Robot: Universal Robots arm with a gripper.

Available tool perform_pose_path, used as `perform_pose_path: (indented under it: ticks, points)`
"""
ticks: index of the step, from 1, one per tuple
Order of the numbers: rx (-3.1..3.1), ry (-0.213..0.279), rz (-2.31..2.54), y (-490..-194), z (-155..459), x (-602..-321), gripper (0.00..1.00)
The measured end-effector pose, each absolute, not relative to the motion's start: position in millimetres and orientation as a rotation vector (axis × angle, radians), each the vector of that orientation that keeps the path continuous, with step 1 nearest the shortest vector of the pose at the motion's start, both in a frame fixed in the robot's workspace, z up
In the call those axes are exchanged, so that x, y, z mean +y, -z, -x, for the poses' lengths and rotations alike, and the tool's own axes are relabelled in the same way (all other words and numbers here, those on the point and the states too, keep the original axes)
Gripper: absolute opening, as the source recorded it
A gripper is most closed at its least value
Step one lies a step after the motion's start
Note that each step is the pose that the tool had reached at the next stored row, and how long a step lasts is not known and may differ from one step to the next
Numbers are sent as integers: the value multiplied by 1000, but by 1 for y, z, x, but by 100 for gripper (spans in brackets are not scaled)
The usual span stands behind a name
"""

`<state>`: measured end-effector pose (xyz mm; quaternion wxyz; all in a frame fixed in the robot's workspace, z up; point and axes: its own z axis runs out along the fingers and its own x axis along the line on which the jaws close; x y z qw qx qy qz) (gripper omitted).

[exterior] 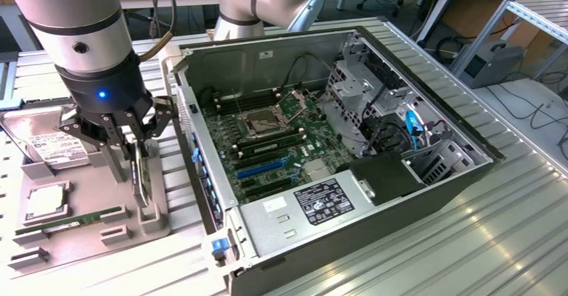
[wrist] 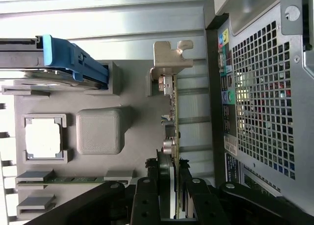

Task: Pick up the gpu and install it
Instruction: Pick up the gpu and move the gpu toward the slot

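Gripper (exterior: pixel 133 176) half-closed, fingers clamped on both faces of the graphics card (wrist: pixel 172 122), which hangs on edge over the grey tray (exterior: pixel 89 236) beside the computer case (exterior: pixel 400 209); judged light, stiff, fragile, so best held by bare board, off the connector edge.

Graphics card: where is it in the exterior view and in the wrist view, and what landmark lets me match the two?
Exterior view: the graphics card hangs on edge over the gray tray, at the exterior view's left, beside the computer case.
Wrist view: seen edge-on, between the tray and the case's perforated back.
Shared landmark: the square processor chip in its tray pocket.
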<state>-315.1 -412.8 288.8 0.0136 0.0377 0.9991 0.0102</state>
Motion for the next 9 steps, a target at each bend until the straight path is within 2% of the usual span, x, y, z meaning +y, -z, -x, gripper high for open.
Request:
perform_pose_path:
  ticks: [9]
  points:
    - [3112,-32,-118,-299,315,-413,27]
